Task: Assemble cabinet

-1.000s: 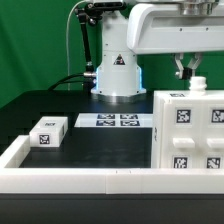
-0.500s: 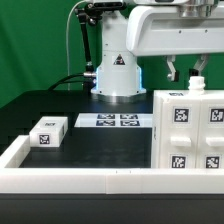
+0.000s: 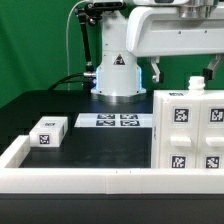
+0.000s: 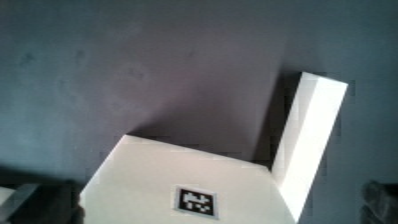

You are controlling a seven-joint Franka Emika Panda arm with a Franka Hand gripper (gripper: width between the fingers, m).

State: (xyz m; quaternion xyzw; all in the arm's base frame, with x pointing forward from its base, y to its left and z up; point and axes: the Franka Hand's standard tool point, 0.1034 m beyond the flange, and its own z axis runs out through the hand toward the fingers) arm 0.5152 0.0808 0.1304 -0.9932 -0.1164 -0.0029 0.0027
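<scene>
The cabinet point(image 3: 190, 130), a large white box with black-and-white tags, stands at the exterior view's right. A small white knob point(image 3: 195, 87) sticks up from its top. My gripper point(image 3: 184, 68) hangs just above the cabinet's top, open wide and empty, with one finger on each side of the knob. In the wrist view the cabinet's tagged top face point(image 4: 178, 170) and a raised white panel point(image 4: 313, 120) lie right under the gripper point(image 4: 199, 208); only the dark finger edges show at the frame corners. A small white tagged drawer block point(image 3: 48, 131) lies at the exterior view's left.
The marker board point(image 3: 117, 121) lies flat in front of the robot base point(image 3: 117, 75). A long low white rail point(image 3: 80, 180) runs along the front, with a side arm at the exterior view's left. The tabletop is black.
The gripper's fingers have spread apart from nearly together to wide open above the cabinet. The cabinet has shifted slightly to the left; the drawer block has not moved.
</scene>
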